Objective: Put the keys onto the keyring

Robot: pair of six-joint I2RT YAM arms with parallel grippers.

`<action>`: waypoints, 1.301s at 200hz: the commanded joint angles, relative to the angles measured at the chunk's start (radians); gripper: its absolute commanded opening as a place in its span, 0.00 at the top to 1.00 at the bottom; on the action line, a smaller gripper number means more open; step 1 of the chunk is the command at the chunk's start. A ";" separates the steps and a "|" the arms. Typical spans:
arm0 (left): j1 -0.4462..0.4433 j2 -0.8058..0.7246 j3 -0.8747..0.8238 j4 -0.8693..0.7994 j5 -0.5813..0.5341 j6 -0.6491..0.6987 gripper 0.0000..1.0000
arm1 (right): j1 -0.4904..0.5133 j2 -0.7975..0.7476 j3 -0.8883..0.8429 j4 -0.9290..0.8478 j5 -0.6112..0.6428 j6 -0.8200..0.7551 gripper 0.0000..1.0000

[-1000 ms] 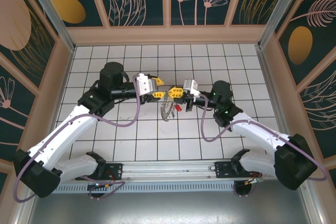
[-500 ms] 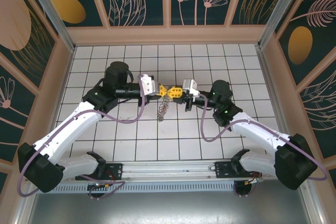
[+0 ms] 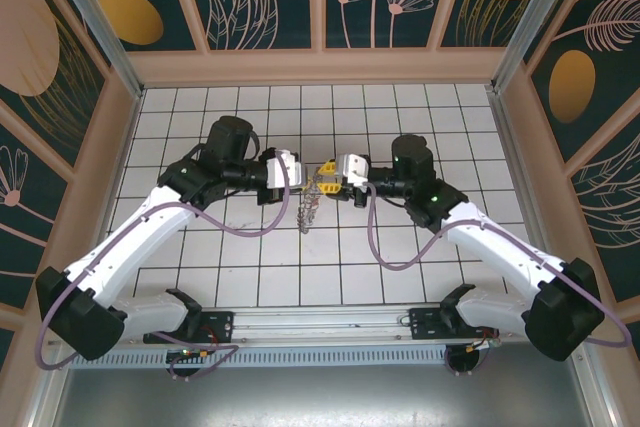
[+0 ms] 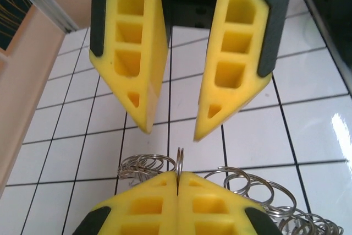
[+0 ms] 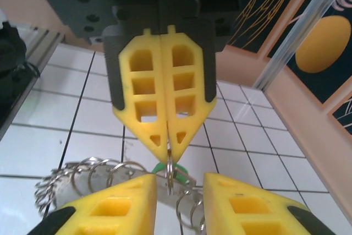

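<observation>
The keyring [image 3: 307, 212], a floppy chain of silvery wire loops, hangs over the middle of the tiled floor. My left gripper [image 3: 311, 184] is shut on one upright loop of it [image 4: 179, 158], its yellow tips [image 4: 177, 173] pressed together around the wire. My right gripper [image 3: 328, 173] faces it tip to tip and stands open [image 5: 180, 179], the pinched loop [image 5: 171, 163] hanging in the gap without touching either pad. A green key head [image 5: 159, 167] shows just behind that loop among the rings. In the left wrist view the open right gripper [image 4: 173, 133] is right above the loop.
White tiled floor [image 3: 330, 267] lies under the hanging chain. Wooden walls [image 3: 320, 65] box the area on three sides. Both arms reach inward from the near rail, with purple cables [image 3: 250, 232] looping beside them.
My left gripper has closed on the keyring loop and moved down. The right gripper, shut on the ring before, has opened and let go; the chain now hangs from the left.
</observation>
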 commanded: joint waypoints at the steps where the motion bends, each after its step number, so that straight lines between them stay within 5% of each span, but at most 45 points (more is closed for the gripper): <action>1: -0.001 0.014 0.050 -0.073 -0.031 0.079 1.00 | -0.007 0.031 0.055 -0.154 -0.002 -0.108 0.71; 182: -0.001 0.048 0.059 -0.041 0.025 0.020 1.00 | 0.026 0.095 0.029 -0.023 -0.029 0.011 0.74; 231: -0.001 0.045 0.060 -0.043 0.033 0.020 1.00 | 0.029 0.103 0.030 -0.019 -0.035 0.028 0.86; 260: 0.000 0.039 0.059 -0.032 0.036 0.012 1.00 | 0.031 0.120 0.037 -0.029 -0.030 0.034 0.85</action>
